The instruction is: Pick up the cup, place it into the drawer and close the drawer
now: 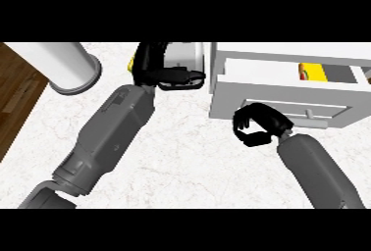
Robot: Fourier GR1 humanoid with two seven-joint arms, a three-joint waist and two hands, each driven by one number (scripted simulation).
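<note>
You had a white marbled tabletop w/ faint grey veins; at the left edge it gave way to dark wood floor. A white cylinder on a grey round base stood upper left, its top cut off by the frame.

Upper right sat a white drawer unit, drawer pulled open toward you, w/ a yellow item showing inside, partly hidden by the drawer wall; can't tell you what it was. A small handle stuck out of the front panel.

Your left robot hand was up at the top centre, fingers curled in front of a white/grey appliance, w/ a bit of yellow peeking out on the hand's left side. The appliance was just left of the drawer unit, not in the drawer. Part of the appliance was covered by the fingers, so shape was hard to make out.

Your right robot hand was at the drawer front, fingers curled together, holding nothing you could see; whether it touched the panel can't be told. Both forearms ran off the lower edge.
</note>
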